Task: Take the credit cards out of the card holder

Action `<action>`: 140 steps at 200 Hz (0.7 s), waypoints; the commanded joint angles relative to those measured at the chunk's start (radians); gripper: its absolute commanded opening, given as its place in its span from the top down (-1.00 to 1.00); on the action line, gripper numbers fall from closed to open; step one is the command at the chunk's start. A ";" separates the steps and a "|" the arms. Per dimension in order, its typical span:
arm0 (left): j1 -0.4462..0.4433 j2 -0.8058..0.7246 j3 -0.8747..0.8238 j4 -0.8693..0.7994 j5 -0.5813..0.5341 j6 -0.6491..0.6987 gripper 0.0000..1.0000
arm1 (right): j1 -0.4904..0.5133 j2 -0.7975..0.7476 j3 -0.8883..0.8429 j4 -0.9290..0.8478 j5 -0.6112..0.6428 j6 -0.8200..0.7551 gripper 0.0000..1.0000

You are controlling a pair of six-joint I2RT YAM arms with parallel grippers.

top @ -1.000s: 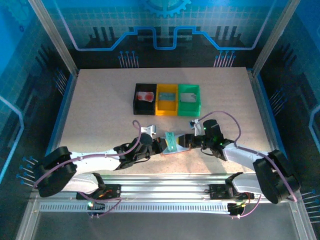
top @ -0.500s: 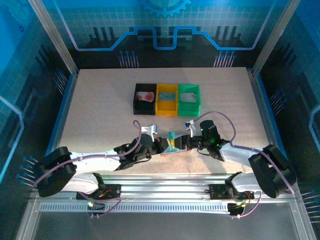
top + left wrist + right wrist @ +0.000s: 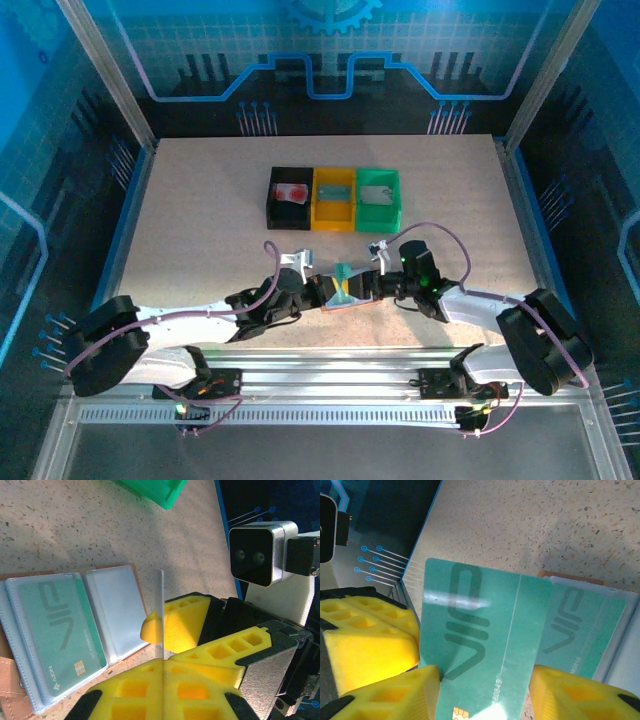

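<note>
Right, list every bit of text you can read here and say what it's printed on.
"VIP": large letters on the loose teal-green card, held up in front of the right wrist camera.
"VIP": on the sleeved teal-green card in the card holder.
"ATION": small print beside that card's chip.
Number rows on both cards: too blurred to read.

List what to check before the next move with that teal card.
1. Held teal card out of the card holder: ok, it stands clear of the sleeves.
2. Left gripper clamped on it: ok, shut on the card's faces, with the card seen edge-on.
3. Right gripper grip: cannot tell. Its fingers flank the card's side edges, but contact is unclear.
4. Card holder emptied: not ok, a second teal card sits in a sleeve.
5. Card holder lying open on the table: ok.
</note>
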 commanded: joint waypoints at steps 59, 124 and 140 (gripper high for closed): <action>-0.009 -0.010 -0.025 0.017 -0.029 -0.004 1.00 | 0.014 -0.039 -0.021 0.085 -0.043 0.008 0.30; -0.009 -0.032 -0.036 -0.015 -0.052 0.001 1.00 | 0.008 -0.120 -0.049 0.095 -0.039 0.011 0.57; -0.009 -0.030 -0.036 -0.013 -0.052 0.001 1.00 | 0.008 -0.114 -0.054 0.130 -0.060 0.026 0.60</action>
